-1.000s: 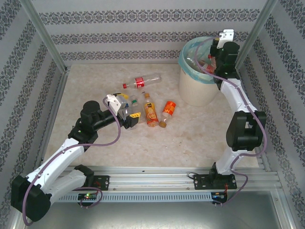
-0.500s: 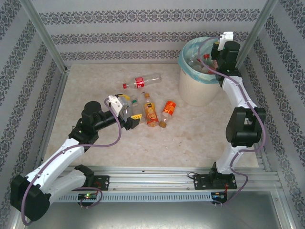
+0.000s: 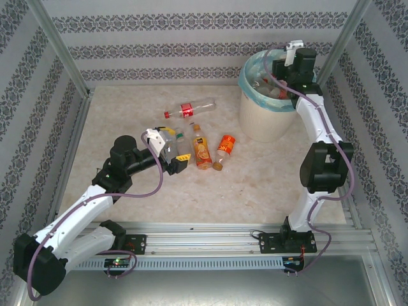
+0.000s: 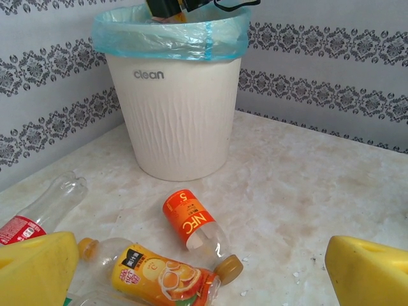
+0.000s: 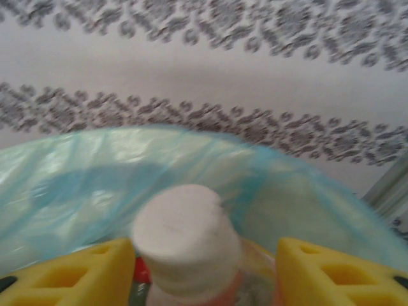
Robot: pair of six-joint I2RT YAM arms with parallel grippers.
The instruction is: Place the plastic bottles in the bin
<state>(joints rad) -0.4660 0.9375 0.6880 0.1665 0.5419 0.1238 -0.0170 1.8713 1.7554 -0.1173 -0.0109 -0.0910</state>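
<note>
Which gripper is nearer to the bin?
Right. The right gripper hangs over the open bin; the left gripper is by the bottles on the table, apart from the bin.

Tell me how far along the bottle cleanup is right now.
Done: several bottles lie in the bin. In hand: a white-capped bottle sits between the parted fingers of the right end effector over the bag, apparently about to drop. Left: about four on the table, the red-labelled bottle, the orange juice bottle, the NFC bottle and a clear bottle by the open left end effector.
</note>
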